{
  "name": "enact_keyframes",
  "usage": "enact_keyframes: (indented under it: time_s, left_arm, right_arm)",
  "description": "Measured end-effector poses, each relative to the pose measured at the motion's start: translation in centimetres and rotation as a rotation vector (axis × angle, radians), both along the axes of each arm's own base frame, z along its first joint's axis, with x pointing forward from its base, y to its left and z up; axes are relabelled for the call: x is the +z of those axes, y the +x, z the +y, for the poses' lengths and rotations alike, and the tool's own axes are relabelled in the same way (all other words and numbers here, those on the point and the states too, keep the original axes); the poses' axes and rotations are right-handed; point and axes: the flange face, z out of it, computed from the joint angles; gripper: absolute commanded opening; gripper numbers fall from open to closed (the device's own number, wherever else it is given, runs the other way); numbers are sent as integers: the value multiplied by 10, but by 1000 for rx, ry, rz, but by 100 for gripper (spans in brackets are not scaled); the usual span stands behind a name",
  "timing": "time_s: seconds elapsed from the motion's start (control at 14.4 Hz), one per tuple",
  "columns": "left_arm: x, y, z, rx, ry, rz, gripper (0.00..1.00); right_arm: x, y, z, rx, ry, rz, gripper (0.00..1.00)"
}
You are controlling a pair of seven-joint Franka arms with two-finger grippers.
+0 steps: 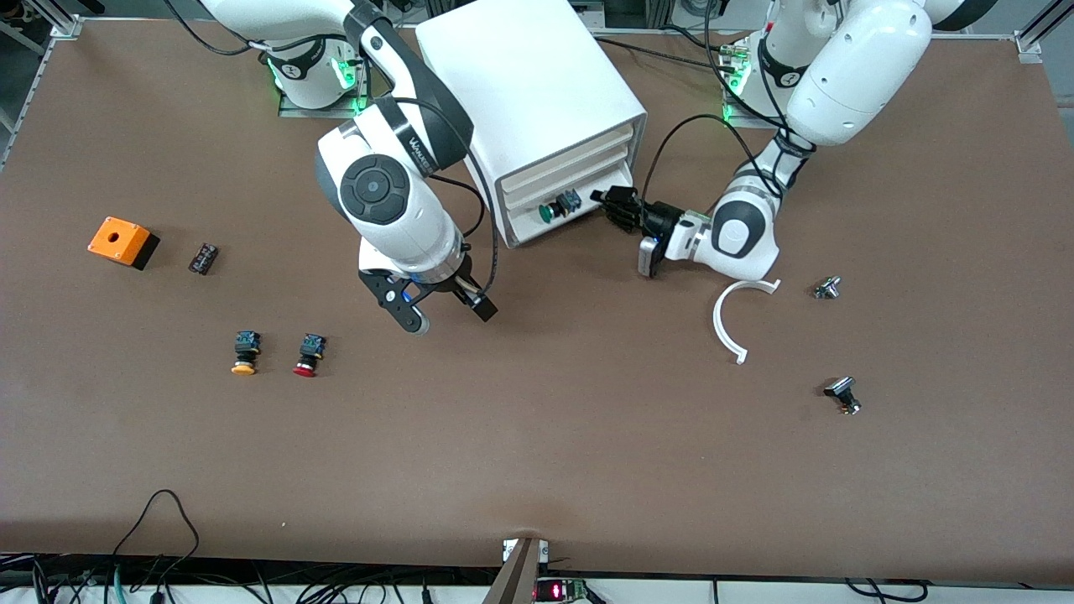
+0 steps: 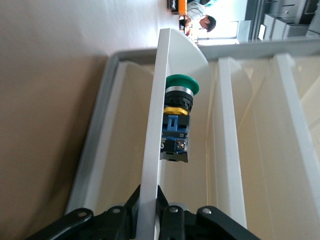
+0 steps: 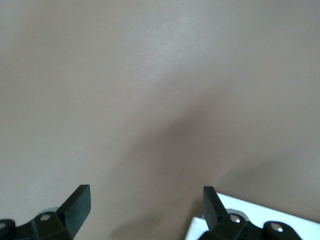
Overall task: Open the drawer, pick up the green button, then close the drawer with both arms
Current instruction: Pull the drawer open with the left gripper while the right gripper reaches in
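Nearest the camera on the brown surface (image 1: 537, 453) lies a small black-and-metal part (image 1: 841, 395), well apart from the work. The left end effector (image 1: 617, 205) is closed on the front panel of the drawer (image 1: 545, 220); in the left wrist view its fingers (image 2: 159, 212) pinch the white panel edge (image 2: 152, 150). The drawer is just starting to be pulled out of the white cabinet (image 1: 537, 92), and the button (image 1: 558, 206) lies on its side in the tray, green cap toward the right arm's end, black body (image 2: 175, 145) toward the left end effector. The right end effector (image 1: 440, 310) hangs open over bare surface near the cabinet's front corner, holding nothing.

The step in hand looks like opening the drawer. The pick would go best if the left arm holds the drawer steady while the right end effector comes down over the tray, straddles the button's body across its narrow width, and closes without scraping the slat drawer above.
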Motion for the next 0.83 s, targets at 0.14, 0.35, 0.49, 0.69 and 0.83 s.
enact_keyframes:
  time_s: [0.14, 0.35, 0.49, 0.69, 0.83]
  left_arm:
    - [11, 31, 17, -2, 45, -12, 0]
    - [22, 59, 39, -2, 92, -31, 0]
    - [27, 71, 48, -1, 111, -40, 0]
    - [31, 79, 52, 2, 129, -35, 67]
    - [32, 81, 53, -5, 141, -41, 100]
  right_arm:
    - [6, 0, 15, -26, 16, -13, 99]
    - [17, -3, 40, -78, 46, -32, 99]
    - [19, -7, 60, -111, 69, -43, 99]
    - [7, -17, 91, -149, 106, -59, 99]
    - [-6, -28, 110, -138, 116, -61, 99]
